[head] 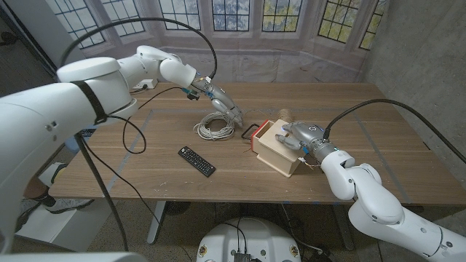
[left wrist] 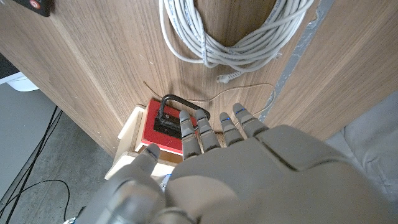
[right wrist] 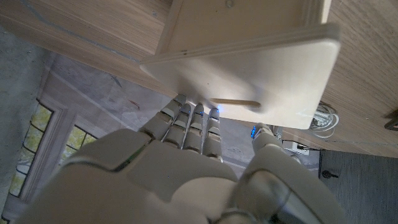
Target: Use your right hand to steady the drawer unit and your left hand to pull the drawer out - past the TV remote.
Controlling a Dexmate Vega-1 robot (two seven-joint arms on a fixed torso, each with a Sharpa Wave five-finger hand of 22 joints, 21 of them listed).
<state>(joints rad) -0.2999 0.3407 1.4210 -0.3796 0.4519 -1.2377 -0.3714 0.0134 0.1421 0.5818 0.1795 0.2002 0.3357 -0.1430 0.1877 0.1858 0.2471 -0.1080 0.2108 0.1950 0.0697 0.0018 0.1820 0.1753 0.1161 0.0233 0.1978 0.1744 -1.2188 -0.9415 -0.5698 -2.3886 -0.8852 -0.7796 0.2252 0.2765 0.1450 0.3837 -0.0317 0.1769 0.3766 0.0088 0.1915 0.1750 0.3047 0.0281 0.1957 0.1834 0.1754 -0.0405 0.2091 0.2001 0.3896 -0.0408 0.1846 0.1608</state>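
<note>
While the right hand (head: 297, 135) rests on top of the pale wooden box-shaped drawer unit (head: 277, 151), its fingers (right wrist: 193, 118) lie pressed side by side against the unit's flat top panel and grip nothing. Just off that hand, on the side facing the other arm, the unit's red drawer front (left wrist: 163, 127) carries a black loop handle (left wrist: 180, 107). Beside the unit, nearer the table's front edge and toward the left arm, a slim black TV remote (head: 196, 161) lies flat on the brown wooden table (head: 145, 182), apart from both hands. Farther back, the left hand (head: 226, 108) hovers with fingers (left wrist: 231, 129) extended and close together, holding nothing; their tips point at the handle, though whether they touch it cannot be told. Close to the left hand's fingertips, a loose coil of grey cable (left wrist: 230, 37) lies on the tabletop.
</note>
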